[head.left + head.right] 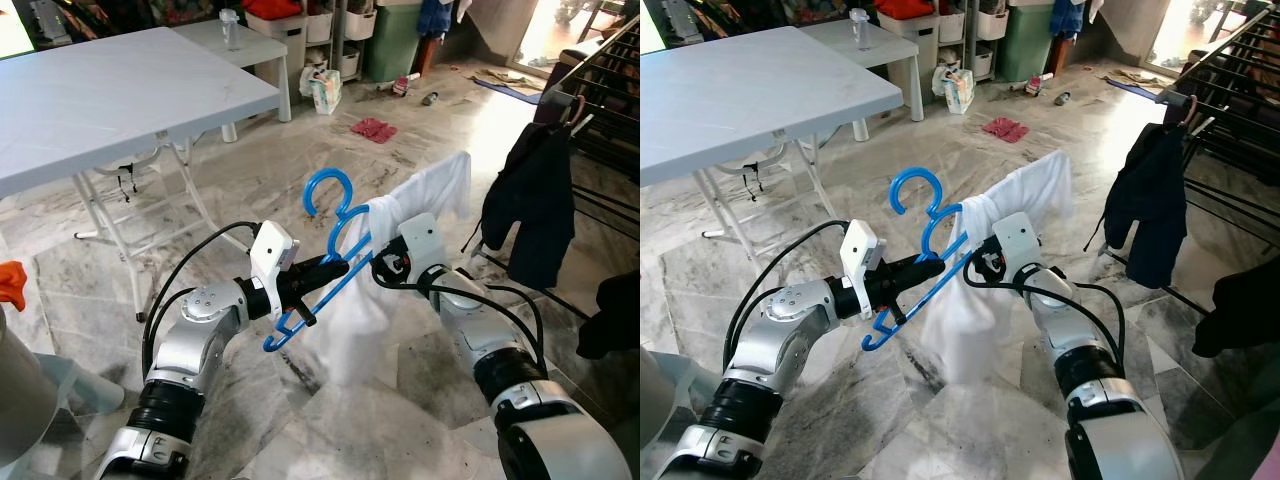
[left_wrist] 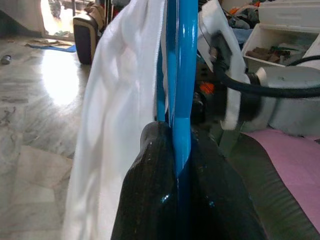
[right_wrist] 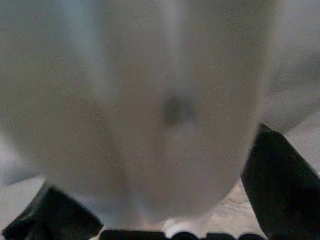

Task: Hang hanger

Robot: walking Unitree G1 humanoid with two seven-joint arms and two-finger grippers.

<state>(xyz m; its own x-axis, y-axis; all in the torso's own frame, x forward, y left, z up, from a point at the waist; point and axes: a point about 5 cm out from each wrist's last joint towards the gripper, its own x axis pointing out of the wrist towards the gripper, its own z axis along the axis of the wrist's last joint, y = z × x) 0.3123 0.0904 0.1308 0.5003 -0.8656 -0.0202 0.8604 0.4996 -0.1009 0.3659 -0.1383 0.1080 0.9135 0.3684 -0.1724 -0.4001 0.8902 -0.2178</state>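
blue plastic hanger (image 1: 325, 262) tilted in mid-air, hook up, white garment (image 1: 400, 260) draped over its right arm

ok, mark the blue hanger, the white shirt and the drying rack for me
blue hanger (image 1: 322, 190): left eye view, on the curved hook at its top.
white shirt (image 1: 352, 310): left eye view, on the cloth hanging below the hanger.
drying rack (image 1: 610, 60): left eye view, on its dark top bars.

no legible text, no labels, no brands, no numbers anywhere

Blurred white cloth (image 3: 165, 110) lies between the right hand's black fingers (image 3: 280, 185).
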